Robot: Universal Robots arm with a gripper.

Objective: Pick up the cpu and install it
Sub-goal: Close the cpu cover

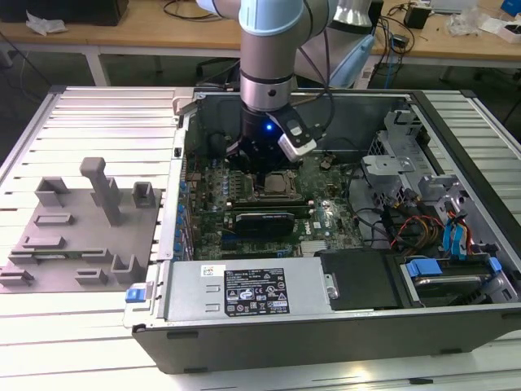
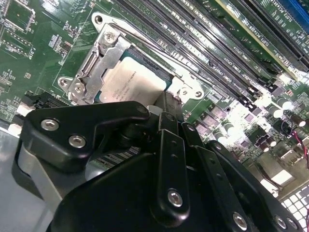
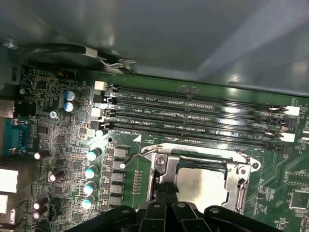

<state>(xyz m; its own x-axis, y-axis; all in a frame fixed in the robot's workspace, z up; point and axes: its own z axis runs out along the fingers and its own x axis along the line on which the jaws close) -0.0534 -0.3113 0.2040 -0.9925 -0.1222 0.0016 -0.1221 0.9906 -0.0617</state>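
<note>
Found cpu (image 2: pixel 133 79) lying flat within socket frame (image 2: pixel 96 63) — directly beneath gripper (image 2: pixel 166 108), close over one edge; jaws shut, holding nothing.

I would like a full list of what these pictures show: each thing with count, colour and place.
computer case: one, dark grey, on slatted table
motherboard: one, green, inside the case
cpu: one, silver top, in the socket frame
socket frame: one, silver, around the cpu
memory slots: eight, black, beside the socket frame
expansion card: one, black, on the motherboard
power supply: one, grey, inside the case
fixture tray: one, grey, exterior view's left
arm: one, grey, above the case
end effector: one, black, close over the cpu
</note>
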